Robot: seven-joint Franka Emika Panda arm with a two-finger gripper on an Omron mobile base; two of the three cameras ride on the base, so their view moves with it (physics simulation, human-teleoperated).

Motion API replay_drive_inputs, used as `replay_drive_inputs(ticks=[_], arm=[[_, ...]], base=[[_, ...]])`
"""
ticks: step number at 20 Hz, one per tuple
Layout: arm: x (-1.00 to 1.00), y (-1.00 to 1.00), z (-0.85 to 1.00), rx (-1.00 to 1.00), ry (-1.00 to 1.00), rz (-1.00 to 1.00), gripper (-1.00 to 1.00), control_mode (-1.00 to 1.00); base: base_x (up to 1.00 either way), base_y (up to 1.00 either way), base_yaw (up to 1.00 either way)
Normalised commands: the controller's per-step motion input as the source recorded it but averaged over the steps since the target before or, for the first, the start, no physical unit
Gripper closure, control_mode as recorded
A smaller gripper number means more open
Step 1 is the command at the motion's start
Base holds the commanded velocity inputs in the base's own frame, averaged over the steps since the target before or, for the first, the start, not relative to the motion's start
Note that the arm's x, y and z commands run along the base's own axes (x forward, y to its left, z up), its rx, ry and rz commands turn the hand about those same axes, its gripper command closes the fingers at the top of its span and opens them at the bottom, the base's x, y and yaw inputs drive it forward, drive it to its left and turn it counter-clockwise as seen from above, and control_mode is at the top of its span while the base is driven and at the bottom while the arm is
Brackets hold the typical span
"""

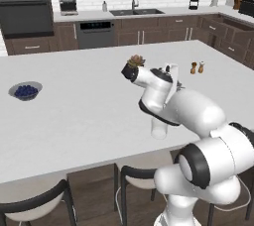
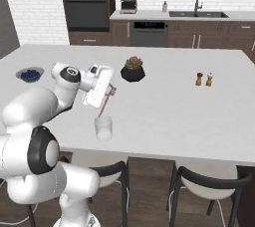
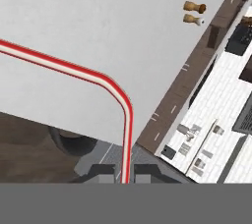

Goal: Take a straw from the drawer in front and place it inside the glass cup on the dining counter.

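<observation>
- Nearest the hand camera, the two dark fingertips of the claw are closed on the straw, which rises from between them, bends sharply and runs off to the left edge of that view.
- From the right base view, the claw is tilted over the worktop and the straw slants down from it towards the glass cup, which stands directly below and a little nearer the robot.
- The straw's lower end seems to reach the cup's rim or just inside it; the view is too coarse to be sure.
- The straw's long axis is leaning, not upright, so the coming move probably depends on lowering it along that slant into the cup's mouth.
- The dining counter is plain white; on it are a potted succulent, two small shakers and a bowl of blue berries, all well apart from the cup.
- Dark chairs stand at the near edge.
</observation>
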Motion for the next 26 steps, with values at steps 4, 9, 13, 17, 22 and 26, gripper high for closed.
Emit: replay_drive_inputs(ticks=[4,9,13,17,22,26], arm=[[0.10,0.40,-0.01,-0.06,0.26,0.00,1.00,-1.00],[0.24,0.10,-0.05,-0.09,0.09,0.00,1.00,-1.00],[0.18,0.00,-0.12,-0.10,0.04,0.00,1.00,-1.00],[0.13,0.00,-0.21,-0.09,0.05,0.00,1.00,-1.00],[0.34,0.00,-0.23,-0.07,0.01,0.00,1.00,-1.00],[0.28,0.00,-0.23,-0.05,0.00,0.00,1.00,-1.00]], base=[[0.00,0.00,0.00],[0.00,0.00,0.00],[0.00,0.00,0.00],[0.00,0.00,0.00],[0.00,0.00,0.00],[0.00,0.00,0.00]])
